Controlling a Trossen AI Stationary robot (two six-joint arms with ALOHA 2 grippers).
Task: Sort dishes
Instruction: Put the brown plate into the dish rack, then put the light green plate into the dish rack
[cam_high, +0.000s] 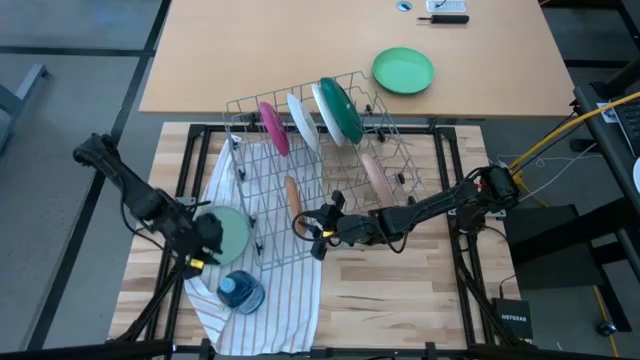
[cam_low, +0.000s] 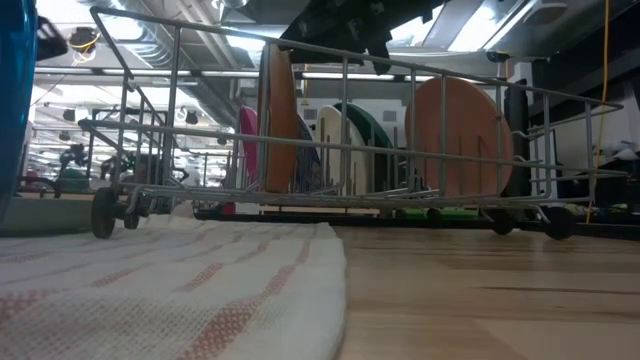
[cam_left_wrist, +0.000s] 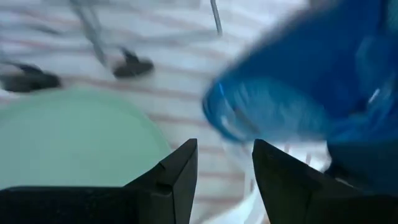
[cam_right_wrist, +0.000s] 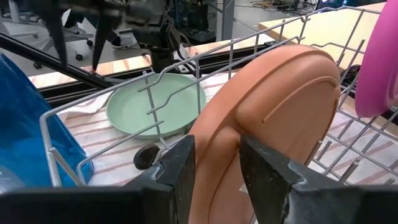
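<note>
Inside the wire rack stand magenta, white and brown plates.
</note>
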